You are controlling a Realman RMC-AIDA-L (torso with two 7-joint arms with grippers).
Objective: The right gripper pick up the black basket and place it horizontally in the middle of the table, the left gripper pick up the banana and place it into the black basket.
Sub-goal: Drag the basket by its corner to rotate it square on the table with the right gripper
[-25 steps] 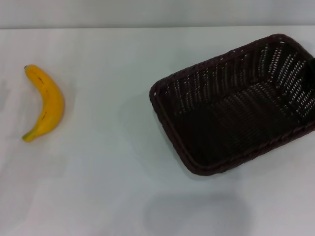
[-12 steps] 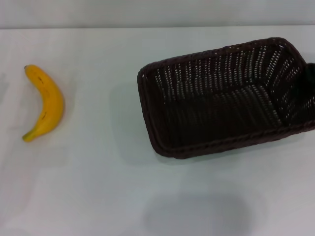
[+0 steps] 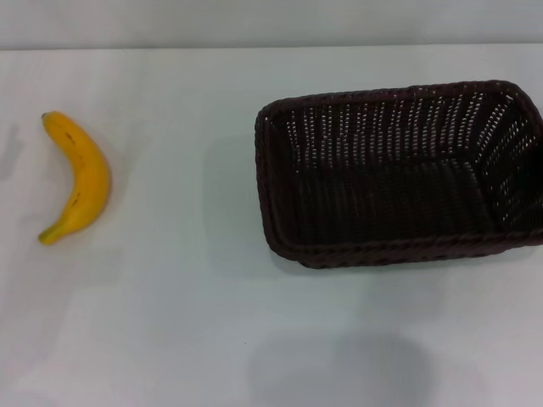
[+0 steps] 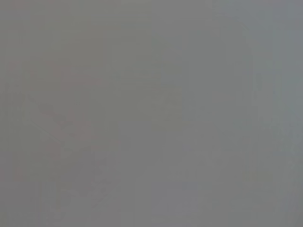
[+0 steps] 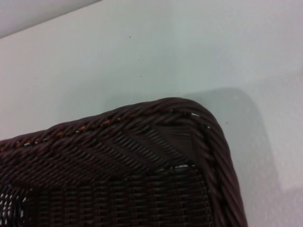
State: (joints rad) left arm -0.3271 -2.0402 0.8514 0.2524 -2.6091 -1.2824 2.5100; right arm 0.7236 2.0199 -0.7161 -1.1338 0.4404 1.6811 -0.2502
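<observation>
The black basket [image 3: 399, 174] has swung round to lie horizontally on the worktop [image 3: 187, 322], though right of the middle, the banana [image 3: 78, 178] untouched and neither end effector's grip state can be told.

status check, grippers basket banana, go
Neither gripper in view. Black basket lying lengthwise, right of table centre, empty. Banana on the left side, untouched. Nothing between them.

Nothing of the robot's own body is showing in any view (arms, wrists and fingers alike are lying outside the frames); around the black basket [image 3: 399, 170] only the table [image 3: 170, 322] is appearing.
</observation>
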